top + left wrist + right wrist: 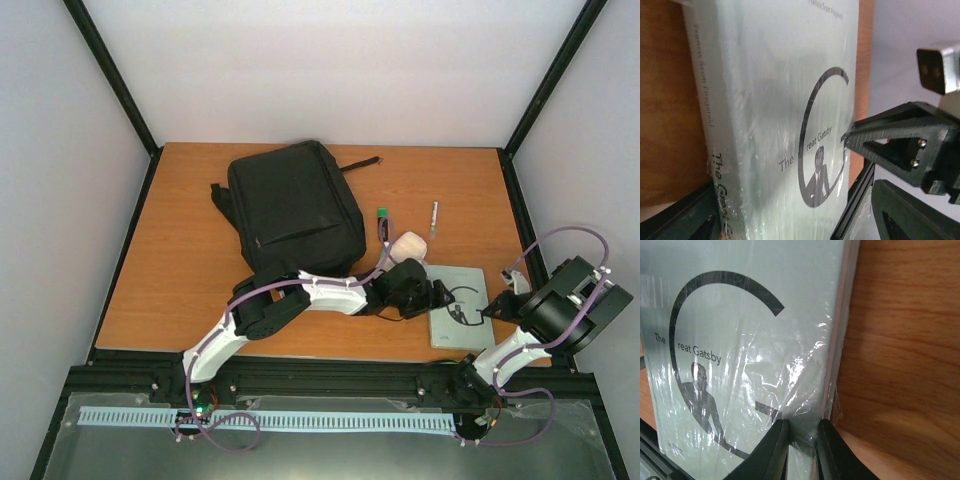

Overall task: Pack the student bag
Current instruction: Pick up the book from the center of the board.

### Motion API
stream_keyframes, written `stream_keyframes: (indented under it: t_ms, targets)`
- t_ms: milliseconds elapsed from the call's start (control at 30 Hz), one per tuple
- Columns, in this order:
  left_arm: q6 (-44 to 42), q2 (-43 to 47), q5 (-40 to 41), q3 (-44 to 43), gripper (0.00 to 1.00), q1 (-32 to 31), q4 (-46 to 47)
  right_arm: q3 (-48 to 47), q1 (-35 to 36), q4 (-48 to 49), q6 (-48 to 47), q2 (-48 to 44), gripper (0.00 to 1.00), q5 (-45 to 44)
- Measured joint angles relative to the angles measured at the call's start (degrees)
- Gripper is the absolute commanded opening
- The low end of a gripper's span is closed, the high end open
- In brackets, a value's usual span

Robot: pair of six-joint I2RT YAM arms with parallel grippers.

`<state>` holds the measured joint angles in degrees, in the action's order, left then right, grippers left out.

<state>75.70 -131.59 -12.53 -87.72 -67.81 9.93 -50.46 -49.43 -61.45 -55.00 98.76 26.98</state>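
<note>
From above, the worktop carries one student bag, black, lying flat at the rear left of centre with its straps trailing; its inside is not shown. To its right are two pens, a green-capped pen and a silver pen, set apart from each other. One cream pouch sits just behind one pale green book at the near right. The left tool reaches across to the book's left side, and the right tool meets its right edge. In the left wrist view the single book, titled The Great Gatsby and wrapped in clear film, fills the frame. The left tool's two dark fingers stand wide apart at the bottom corners, released, with the book's end between them; whether they touch it I cannot tell. A finger of the right tool presses on the cover's far edge. In the right wrist view the right tool is clenched on the book's edge, both fingertips on the cover's side, crinkling the film.
</note>
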Motion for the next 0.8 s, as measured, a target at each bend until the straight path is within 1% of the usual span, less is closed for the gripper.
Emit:
stream_keyframes:
  t_ms: [133,200,267,367,500,700,767,800]
  targets:
    - [0.6,-1.6,-2.3,1.3,0.78,1.0,8.3,0.3,-0.5,0.4,0.6,0.0,0.14,0.5]
    - [0.5,-1.8,-2.5,3.0,0.73,1.0,12.3,0.4,-0.6,0.5,0.7,-0.1,0.14,0.6]
    - [0.1,-1.8,-2.5,4.5,0.66,1.0,15.2,0.5,-0.7,0.5,0.7,-0.2,0.14,0.8]
    - [-0.5,-1.7,-2.0,6.1,0.54,1.0,17.0,0.6,-0.7,0.6,0.7,-0.2,0.14,1.0]
    - [-0.6,-1.6,-1.4,7.0,0.39,0.9,17.4,0.8,-0.7,0.7,0.6,-0.3,0.15,1.3]
    - [-0.1,-1.6,-0.9,7.4,0.21,0.9,17.3,1.1,-0.7,1.1,0.4,-1.0,0.16,1.2]
    - [0.1,-1.5,-0.9,7.5,0.12,1.0,17.8,1.2,-0.7,1.3,0.3,-1.3,0.16,1.0]
    - [0.1,-1.2,-1.0,7.6,0.11,1.0,18.5,1.2,-0.7,1.5,0.3,-1.5,0.17,0.9]
